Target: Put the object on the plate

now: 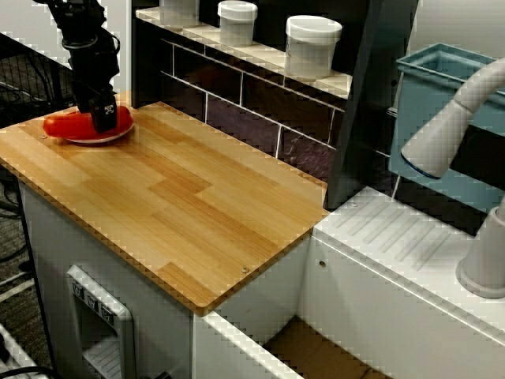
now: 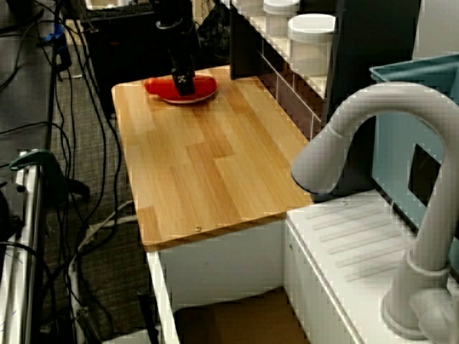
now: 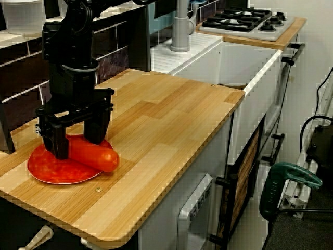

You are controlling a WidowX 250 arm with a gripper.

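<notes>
The object, a glossy red-orange sausage [image 3: 93,155], lies on the round red plate [image 3: 47,169] at the far corner of the wooden counter. It also shows in the other two views [image 1: 63,124] [image 2: 156,87], sticking out over the plate's rim [image 1: 118,136] [image 2: 204,96]. My black gripper [image 3: 77,143] [image 1: 103,120] [image 2: 186,87] is lowered over the plate. Its fingers [image 3: 97,127] stand apart at the ends of the crossbar, one on each side of the sausage. The jaws look open and the sausage rests on the plate.
The wooden counter [image 1: 189,197] stretches away from the plate. White lidded jars [image 1: 312,46] stand on a tiled shelf behind it. A grey tap [image 2: 373,136] and white sink drainer [image 1: 394,237] lie beside the counter, with a stove [image 3: 250,21] beyond.
</notes>
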